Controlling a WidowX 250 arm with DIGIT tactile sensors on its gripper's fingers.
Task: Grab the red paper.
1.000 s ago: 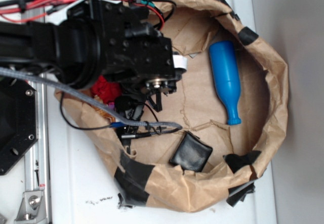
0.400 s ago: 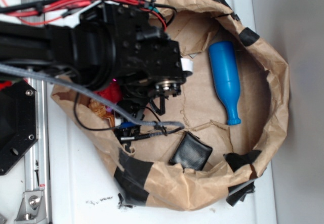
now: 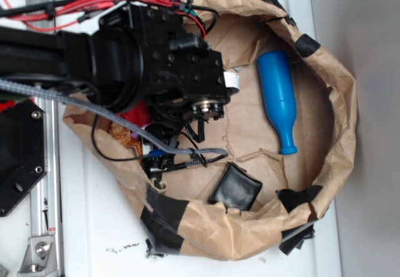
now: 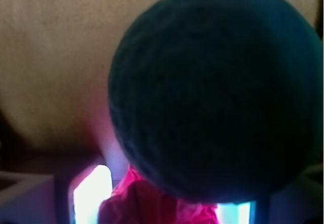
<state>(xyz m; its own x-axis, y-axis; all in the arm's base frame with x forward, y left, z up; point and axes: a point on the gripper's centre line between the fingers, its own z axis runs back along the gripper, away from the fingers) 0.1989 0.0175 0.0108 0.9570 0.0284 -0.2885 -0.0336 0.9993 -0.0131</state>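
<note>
The black arm (image 3: 125,58) reaches over the left side of the brown paper nest (image 3: 337,102) on the white bench (image 3: 94,227), covering most of what lies under it. The red paper (image 3: 139,114) peeks out beneath the arm, just inside the nest's left rim. In the wrist view a dark teal ball (image 4: 217,90) fills the frame, with the red paper touching its lower edge between the bright fingers (image 4: 91,193). Whether those fingers pinch it, I cannot tell. A blue bottle (image 3: 278,99) lies toward the nest's right side, a black pouch (image 3: 235,188) near its lower rim.
</note>
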